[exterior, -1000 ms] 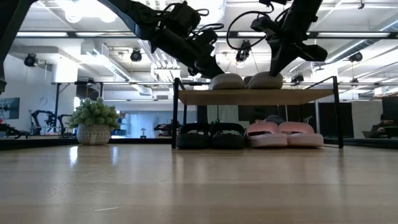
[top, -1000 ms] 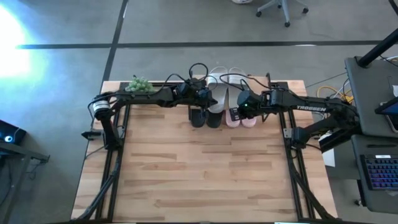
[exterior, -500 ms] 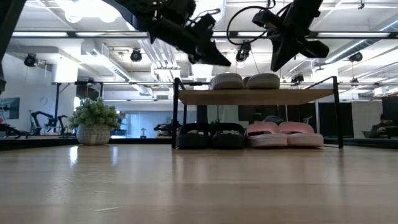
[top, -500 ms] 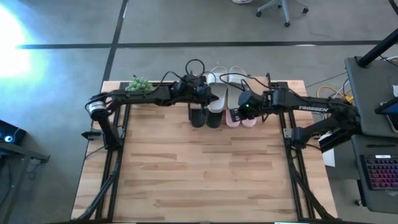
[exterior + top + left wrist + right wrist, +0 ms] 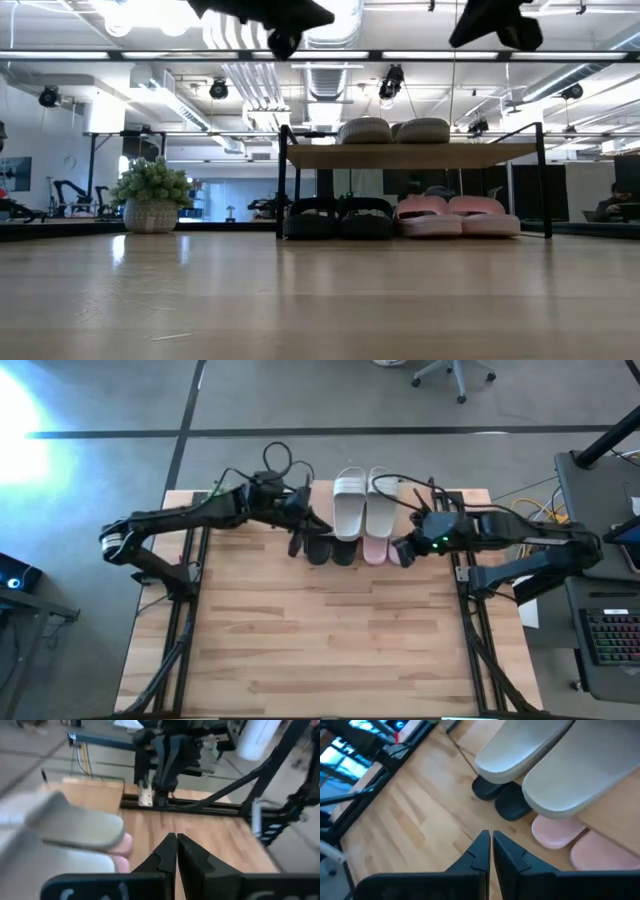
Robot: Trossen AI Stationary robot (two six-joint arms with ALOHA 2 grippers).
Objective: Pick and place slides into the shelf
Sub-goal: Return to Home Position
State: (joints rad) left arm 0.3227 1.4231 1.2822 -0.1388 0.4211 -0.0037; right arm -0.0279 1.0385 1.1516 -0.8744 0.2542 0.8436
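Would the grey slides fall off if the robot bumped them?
Probably they'd scoot, not tip: the grey slides lie flat on the shelf. They look thick and foamy, so likely light. Their ends seem to poke past the edge, so a hard push might drop them.

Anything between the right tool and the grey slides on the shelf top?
Nothing visible. The right tool, shut, hangs above the front of the shelf; open air lies between it and the grey slides on the top board.

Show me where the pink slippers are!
In the low view, the pink slides sit side by side under the shelf, right of the black slides.
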